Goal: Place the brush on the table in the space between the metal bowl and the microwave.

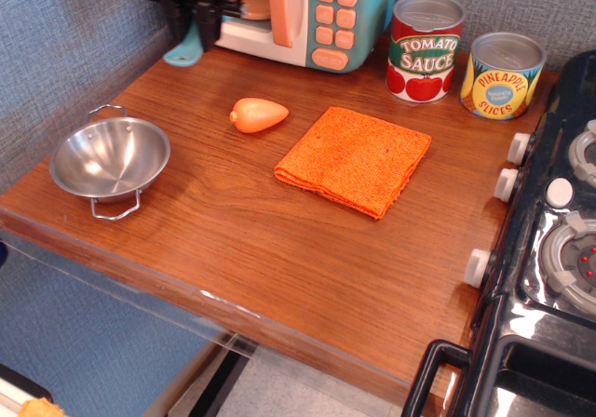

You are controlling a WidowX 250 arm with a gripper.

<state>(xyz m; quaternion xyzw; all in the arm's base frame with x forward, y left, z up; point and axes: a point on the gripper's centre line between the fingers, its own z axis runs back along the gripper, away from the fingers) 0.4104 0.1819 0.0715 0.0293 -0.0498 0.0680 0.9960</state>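
Note:
My black gripper (191, 26) is at the top left, in front of the microwave's (307, 12) left end, and is shut on the teal brush (183, 52). Only the brush's rounded teal end shows below the fingers; the bristles are hidden. That end hangs at about the level of the back left of the brown table (233, 231); I cannot tell if it touches the wood. The metal bowl (109, 159) stands near the front left edge, well in front of the gripper.
An orange toy carrot (258, 114) lies mid-table. A folded orange cloth (354, 159) lies right of it. A tomato sauce can (425, 47) and a pineapple can (503, 74) stand at the back right. A black stove (549, 249) fills the right side. Grey walls bound the left and back.

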